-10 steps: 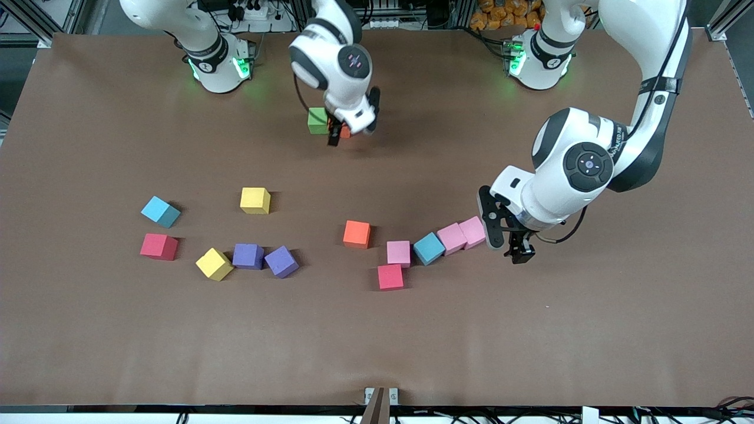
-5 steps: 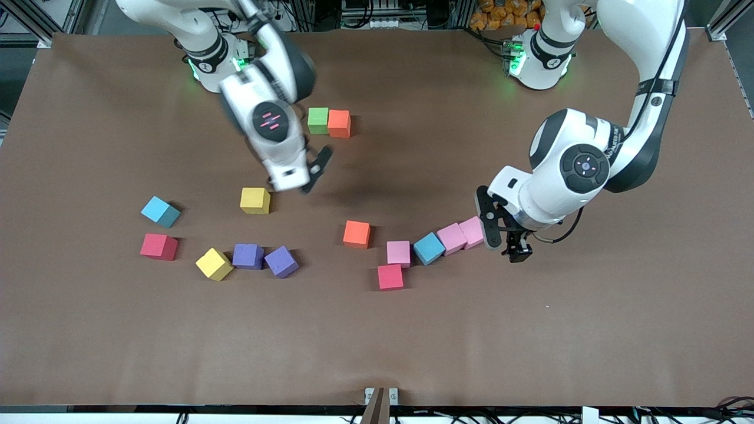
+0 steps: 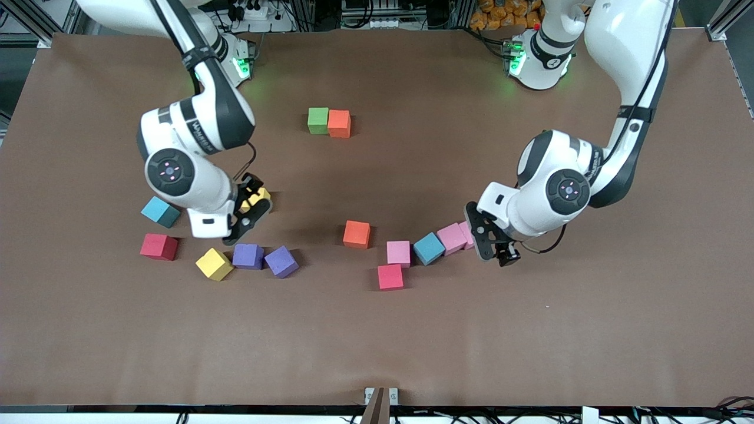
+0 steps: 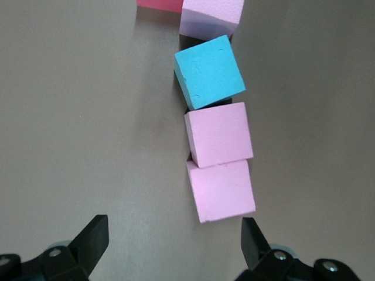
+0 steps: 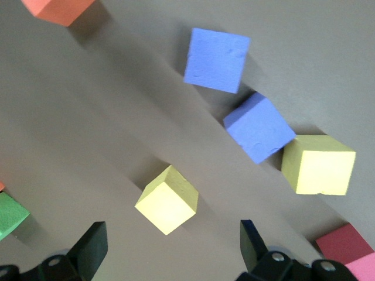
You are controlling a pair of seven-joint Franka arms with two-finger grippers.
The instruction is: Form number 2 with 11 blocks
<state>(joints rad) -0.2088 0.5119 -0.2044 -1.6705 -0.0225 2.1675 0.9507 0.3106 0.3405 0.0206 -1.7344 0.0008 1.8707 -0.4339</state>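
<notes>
A brown table (image 3: 377, 341) carries loose foam cubes; cables and racks crowd its robot-side edge. No containers are present. Near that edge, a green block (image 3: 317, 119) and an orange block (image 3: 339, 123) touch side by side, probably the start of the number 2. The other blocks lie scattered across the table's middle band.

The right gripper (image 3: 250, 209) hangs with jaws spread, empty, over a yellow block (image 5: 167, 199) toward the right arm's end. The left gripper (image 3: 493, 242) is likewise spread and empty, over the end pink block (image 4: 221, 190) of a touching row of pink block (image 4: 218, 134), blue block (image 4: 208, 71) and two pink blocks (image 4: 211, 17).

To grasp well, each gripper should descend centred, fingers straddling two parallel faces. The left should avoid nudging the neighbouring pink cube.
</notes>
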